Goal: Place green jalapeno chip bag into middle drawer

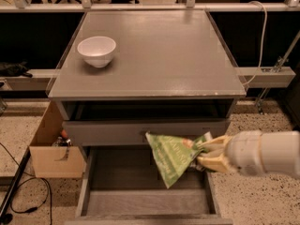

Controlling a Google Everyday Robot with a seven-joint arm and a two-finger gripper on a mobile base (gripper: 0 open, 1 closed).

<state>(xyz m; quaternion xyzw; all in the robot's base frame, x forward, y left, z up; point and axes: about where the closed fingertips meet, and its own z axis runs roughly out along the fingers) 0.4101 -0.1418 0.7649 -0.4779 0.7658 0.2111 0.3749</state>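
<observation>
"Here, where is the two-finger gripper [204,153]?" asks the student.

"At the lower right of the frame," the tutor replies, "on the end of the white cylindrical arm [267,153] that enters from the right edge. Its tan fingers [213,162] are clamped on the right end of the crinkled light-green foil chip bag [172,157]."

"And how does the bag lie?"

"It hangs tilted from that grip. Its white-sealed upper edge runs leftward and its lower corner points down. It is over the right half of the wide, shallow grey wooden drawer box [117,182], which stands pulled out at the bottom centre of the frame. Whether the lower corner touches the drawer floor cannot be told. The top of the bag overlaps the closed grey drawer front [108,131] directly above."

"What else appears?"

"A round white bowl [96,50] stands upright at the upper left of the flat grey cabinet top [164,55], well apart from the bag. A brown cardboard box [49,151] sits just beside the cabinet at the left, on the speckled floor [18,130]. A thin black cable [28,198] loops across the lower left corner."
</observation>
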